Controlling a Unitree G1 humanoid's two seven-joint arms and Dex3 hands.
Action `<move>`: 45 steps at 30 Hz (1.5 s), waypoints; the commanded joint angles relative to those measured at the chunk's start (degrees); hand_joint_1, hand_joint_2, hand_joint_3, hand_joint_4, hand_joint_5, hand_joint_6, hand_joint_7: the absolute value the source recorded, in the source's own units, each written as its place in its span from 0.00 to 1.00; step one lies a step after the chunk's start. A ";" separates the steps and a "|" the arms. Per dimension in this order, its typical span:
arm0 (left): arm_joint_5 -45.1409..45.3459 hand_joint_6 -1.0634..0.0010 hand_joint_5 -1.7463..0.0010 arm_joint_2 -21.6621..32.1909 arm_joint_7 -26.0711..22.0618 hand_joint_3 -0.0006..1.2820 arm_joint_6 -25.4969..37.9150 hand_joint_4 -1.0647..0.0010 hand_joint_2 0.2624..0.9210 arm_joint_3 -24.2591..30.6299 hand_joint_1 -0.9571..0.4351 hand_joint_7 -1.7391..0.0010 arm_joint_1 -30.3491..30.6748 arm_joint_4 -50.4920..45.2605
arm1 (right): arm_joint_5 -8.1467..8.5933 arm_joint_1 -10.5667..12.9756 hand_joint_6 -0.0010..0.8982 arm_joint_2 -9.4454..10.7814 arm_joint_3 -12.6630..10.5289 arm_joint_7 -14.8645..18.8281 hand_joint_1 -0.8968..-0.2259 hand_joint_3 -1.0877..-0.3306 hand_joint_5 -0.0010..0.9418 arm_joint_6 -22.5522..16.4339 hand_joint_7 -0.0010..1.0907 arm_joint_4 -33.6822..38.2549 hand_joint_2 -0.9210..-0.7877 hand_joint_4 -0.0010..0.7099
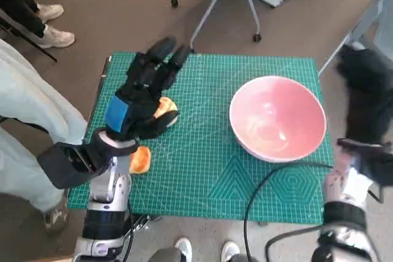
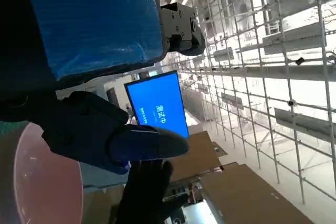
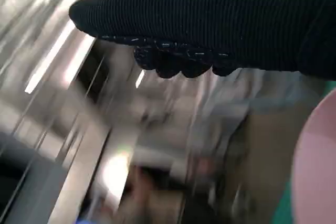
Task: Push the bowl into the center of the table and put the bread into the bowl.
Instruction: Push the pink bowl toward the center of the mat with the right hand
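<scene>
Head view is showing a Unitree G1 humanoid working at a small desk (image 1: 270,204) covered by a green cutting mat, where the pink bowl (image 1: 277,118) is sitting toward the robot's right side of the mat, off its center and close to the right edge. The right robot hand (image 1: 367,99), in its black knitted glove, is hanging just beyond that edge beside the bowl's outer rim; whether it is touching the rim cannot be told, and whether its fingers are spread or curled cannot be told either, though nothing is showing in its grasp. The bowl is lying inboard of this hand, toward the mat's middle, so a push from the right hand, clearly the nearer of the 2, looks like the move the task is calling for. On the opposite side, the left robot hand (image 1: 144,93), blue tape across its back, is reaching over the bread (image 1: 164,110), its fingers extended past the loaf and its thumb side clear of it; a firm grasp is not evident. A second orange-brown piece (image 1: 140,159) is lying nearer the robot, beside the left wrist. Left wrist view is catching the bowl's pale rim (image 2: 42,182), confirming it lies well apart from the bread, across the mat. A person's light trousers (image 1: 31,108) are showing beside the desk.
</scene>
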 commanded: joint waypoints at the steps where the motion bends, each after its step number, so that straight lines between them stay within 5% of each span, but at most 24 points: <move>1: 0.17 1.00 0.99 -0.04 0.11 0.24 -0.38 0.82 1.00 -0.12 0.31 0.71 0.77 -0.73 | 1.42 -0.74 0.16 -1.11 -2.69 -0.60 0.44 0.21 0.00 2.51 0.21 7.93 0.00 0.13; 7: -0.08 1.00 0.99 -0.02 -0.01 0.24 -0.23 0.82 1.00 -0.01 0.31 0.71 0.46 -0.25 | 1.88 -1.34 0.16 -1.09 -4.45 -1.38 0.43 0.24 0.00 5.58 0.20 12.33 0.00 0.11; 21: -0.64 1.00 0.99 0.18 -0.46 0.24 0.51 0.82 1.00 0.09 0.31 0.70 0.37 -0.34 | -2.84 -0.79 0.16 1.44 -2.14 -7.81 0.54 0.18 0.00 10.86 0.17 16.18 0.00 0.09; 45: -0.20 1.00 0.99 2.39 -0.51 0.23 0.37 0.81 1.00 0.91 0.31 0.70 2.13 -2.60 | -4.04 -5.64 0.19 9.37 -0.54 -7.59 0.56 0.11 0.01 17.06 0.17 16.32 0.00 0.12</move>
